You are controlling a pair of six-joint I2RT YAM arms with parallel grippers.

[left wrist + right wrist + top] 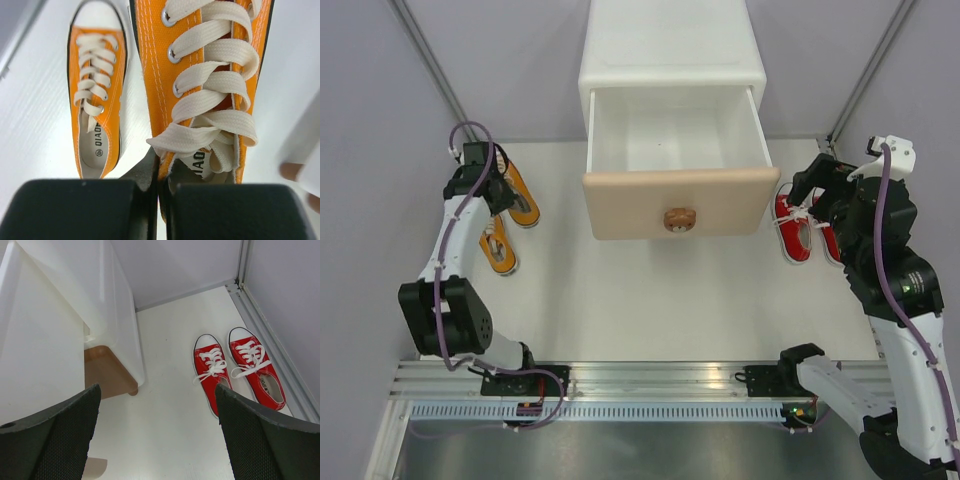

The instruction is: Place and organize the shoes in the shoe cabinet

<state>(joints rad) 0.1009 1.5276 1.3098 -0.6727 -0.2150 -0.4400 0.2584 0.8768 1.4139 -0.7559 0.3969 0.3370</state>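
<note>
The left tool [159, 200] is pinched on the side rim of one orange shoe [200, 75]. The second orange shoe [97, 100] lies just beside it, at nine o'clock of the shoe cabinet [670, 50] (its upper drawer [675, 205] stands pulled out). The right tool [157, 390] gapes wide over the counter [620, 310], near the red shoes [212, 372] at three o'clock.

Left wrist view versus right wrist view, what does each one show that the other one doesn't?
Only the left wrist view: two orange canvas sneakers with white laces, the left gripper shut on the side rim of the nearer one. Only the right wrist view: a pair of red canvas sneakers, the side of the white rounded cabinet, and the open right gripper. Both: the white tabletop.
</note>
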